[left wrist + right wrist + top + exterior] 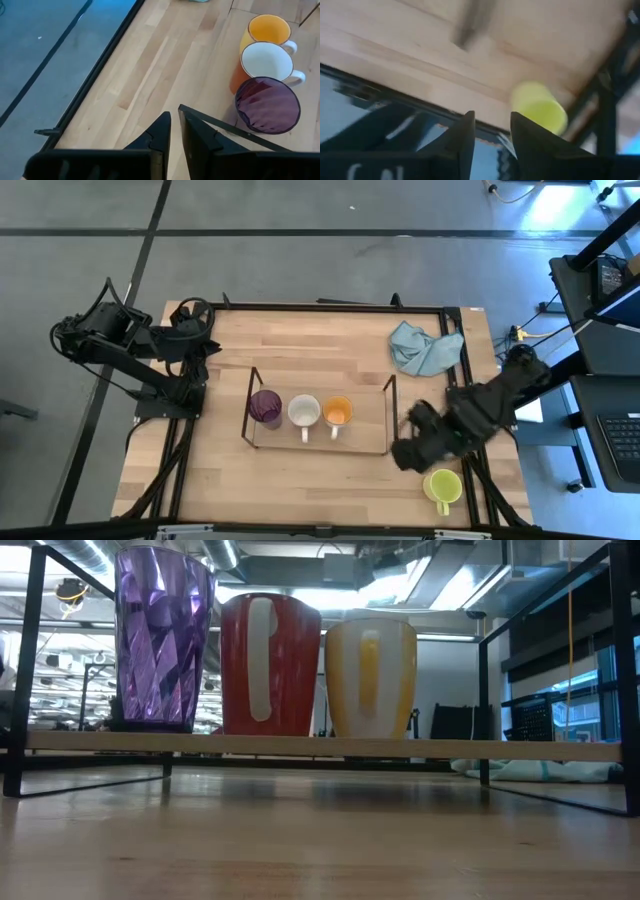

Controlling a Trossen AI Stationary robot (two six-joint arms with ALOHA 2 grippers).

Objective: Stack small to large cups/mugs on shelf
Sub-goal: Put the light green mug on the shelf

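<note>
One yellow-green mug (442,486) off the shelf (318,442), upright on the tabletop (300,350) near its front right corner, at about 5 o'clock from the nearer right tool (410,452), fingers slightly parted, empty; left tool (213,348) far off at 10 o'clock, nearly closed.

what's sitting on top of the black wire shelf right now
Three cups stand in a row on the shelf: the purple cup, the white-inside mug and the orange mug. The yellow-green mug is off it, near the right gripper.
</note>
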